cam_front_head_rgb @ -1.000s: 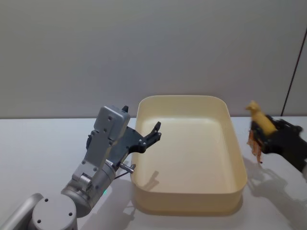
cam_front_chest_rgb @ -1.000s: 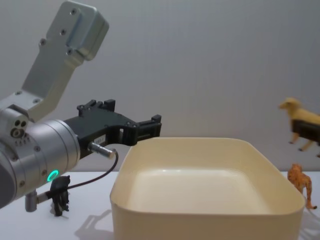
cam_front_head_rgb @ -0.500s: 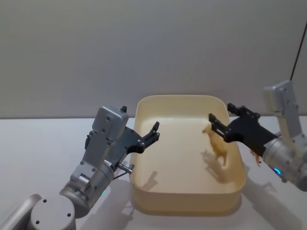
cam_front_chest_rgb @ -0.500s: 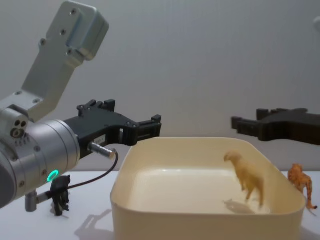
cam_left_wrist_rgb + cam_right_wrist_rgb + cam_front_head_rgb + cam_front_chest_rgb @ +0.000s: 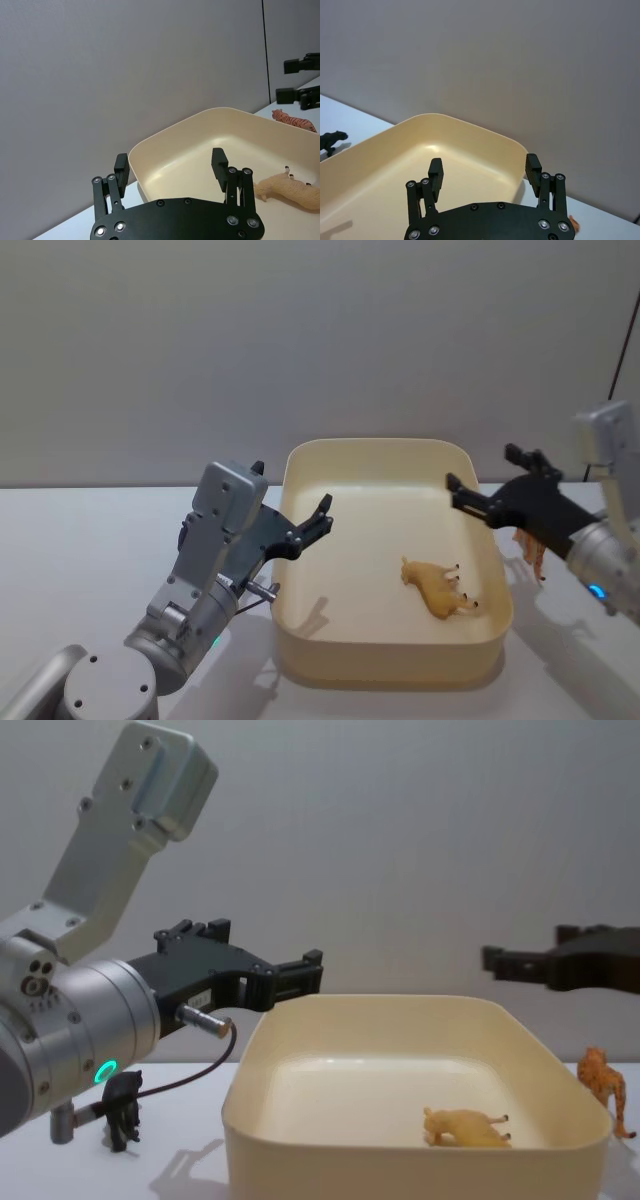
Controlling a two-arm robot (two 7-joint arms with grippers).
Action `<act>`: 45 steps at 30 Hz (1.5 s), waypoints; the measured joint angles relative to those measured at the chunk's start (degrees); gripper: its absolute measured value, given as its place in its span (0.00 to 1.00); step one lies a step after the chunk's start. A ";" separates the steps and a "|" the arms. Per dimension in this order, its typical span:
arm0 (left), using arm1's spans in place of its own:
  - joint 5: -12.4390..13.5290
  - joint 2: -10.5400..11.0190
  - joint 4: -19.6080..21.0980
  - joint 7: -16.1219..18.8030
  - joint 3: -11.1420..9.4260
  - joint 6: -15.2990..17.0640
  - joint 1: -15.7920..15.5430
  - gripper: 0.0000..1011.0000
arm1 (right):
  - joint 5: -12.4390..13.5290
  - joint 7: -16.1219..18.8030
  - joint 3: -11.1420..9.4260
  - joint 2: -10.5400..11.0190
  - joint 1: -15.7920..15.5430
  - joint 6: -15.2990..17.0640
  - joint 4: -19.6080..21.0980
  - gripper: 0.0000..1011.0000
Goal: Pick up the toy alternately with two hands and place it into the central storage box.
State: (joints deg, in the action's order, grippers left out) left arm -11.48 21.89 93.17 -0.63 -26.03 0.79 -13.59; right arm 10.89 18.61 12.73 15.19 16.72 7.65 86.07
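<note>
**One toy's in, two are out, and either could get fumbled**

Far left on the worktop, the small black toy is parked close by the left arm, so it could easily be tipped or swept aside when it's reached for. The left pincer is held wide open and empty over the left rim of the storage box, and that wall might get clipped. The yellow toy is lying on its side inside the box, toward the right. The right pincer is spread open above the right rim with nothing held. The orange tiger is stood just beside that wall, so little room is left for fingers.
</note>
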 joint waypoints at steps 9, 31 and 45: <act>0.00 0.00 0.00 0.00 0.00 0.00 0.00 0.99 | 3.69 -3.51 -3.65 4.16 -4.29 0.96 4.30 0.99; 0.00 0.00 0.00 0.00 0.00 0.00 0.00 0.99 | 8.11 -8.04 -7.70 9.04 -11.93 6.58 9.26 0.99; 0.00 0.00 0.00 0.00 0.00 0.00 0.00 0.99 | 3.52 -9.55 -4.50 5.02 -7.56 7.32 2.06 0.99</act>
State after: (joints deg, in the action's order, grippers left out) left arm -11.48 21.89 93.17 -0.63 -26.02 0.79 -13.59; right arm 14.41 9.06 8.23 20.21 9.15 14.96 88.14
